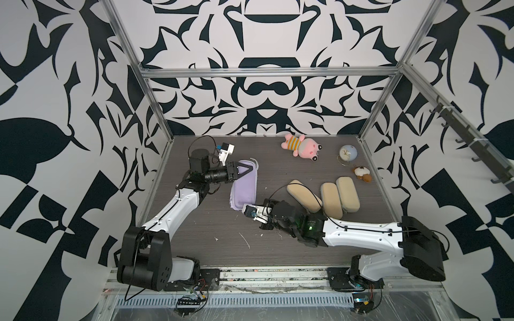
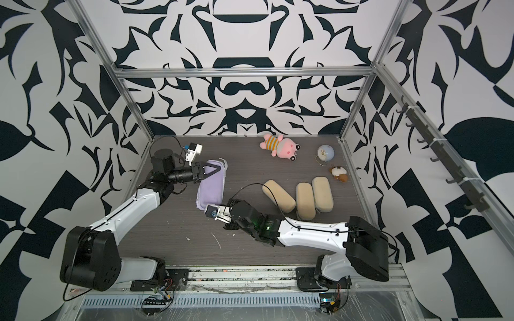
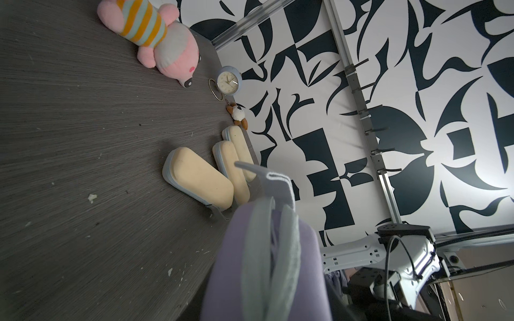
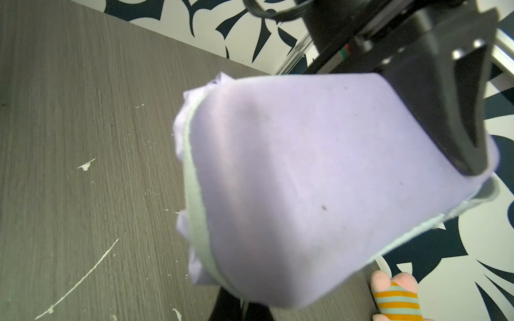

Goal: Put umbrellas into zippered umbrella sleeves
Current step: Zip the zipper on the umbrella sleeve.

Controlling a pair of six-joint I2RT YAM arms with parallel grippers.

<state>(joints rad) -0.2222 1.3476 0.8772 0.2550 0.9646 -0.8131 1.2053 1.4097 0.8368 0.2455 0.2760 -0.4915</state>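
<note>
— Lavender sleeve (image 4: 319,180) is filling the right wrist view, with the grey table (image 4: 69,139) showing behind it. Who is holding it?

— Both arms are. The left gripper (image 1: 250,168) is clamping the far end, one black finger (image 4: 431,111) lying flat across the lavender shell.

— And the right gripper (image 4: 242,305)?

— Its fingers are pinching tight at the near end, where the pale zip edge is running down between them (in both top views the wrist camera is hiding them).

— Is the lavender umbrella (image 4: 183,125) sitting inside?

— Mostly. Bunched fabric is spilling out along the open zip edge on one side.

— What is lying around it?

— Three beige sleeves (image 1: 331,200) are lying shut, side by side, well apart from it on the right arm's side. The pink plush toy (image 1: 303,147) and the clock (image 1: 348,153) are resting near the back wall.
</note>
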